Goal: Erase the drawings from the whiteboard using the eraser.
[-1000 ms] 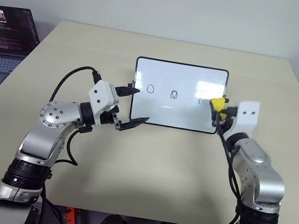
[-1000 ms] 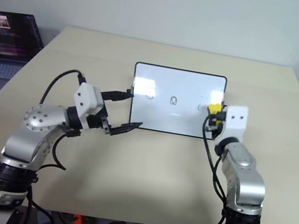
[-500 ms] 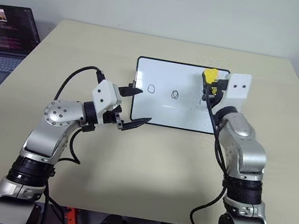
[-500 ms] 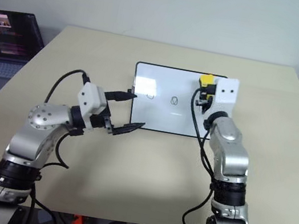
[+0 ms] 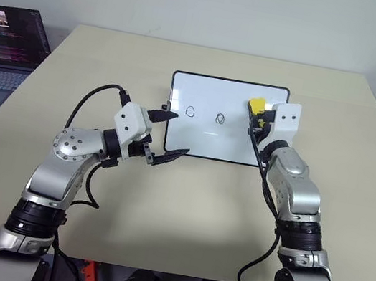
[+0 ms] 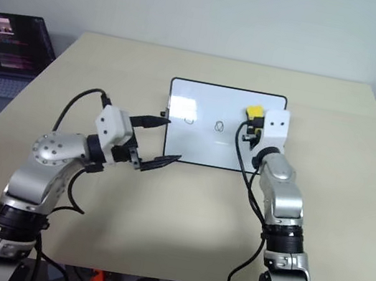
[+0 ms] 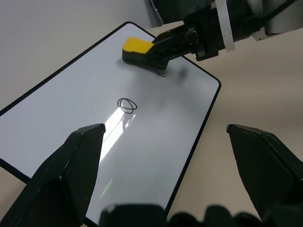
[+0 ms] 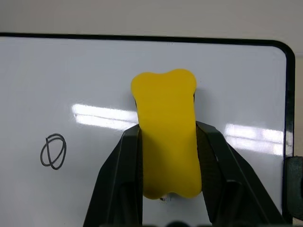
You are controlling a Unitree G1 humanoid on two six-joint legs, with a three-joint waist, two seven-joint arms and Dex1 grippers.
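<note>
Whiteboard point(image 5: 221, 140) first: it stands upright ahead of both our arms, long side running left to right. Our right gripper point(image 8: 165, 156) is clamped on the eraser point(image 8: 165, 156), which sits over the board's right end, its long axis in line with the fingers. Our left gripper point(image 5: 167, 135) hangs with jaws wide apart and empty at the board's left edge. Two drawings remain visible: the middle oval point(image 5: 219, 118) just to the left of the eraser, and the far oval point(image 5: 190, 110) beyond it. We judge the coming stroke runs down the board, and the right arm is the one to make it.
</note>
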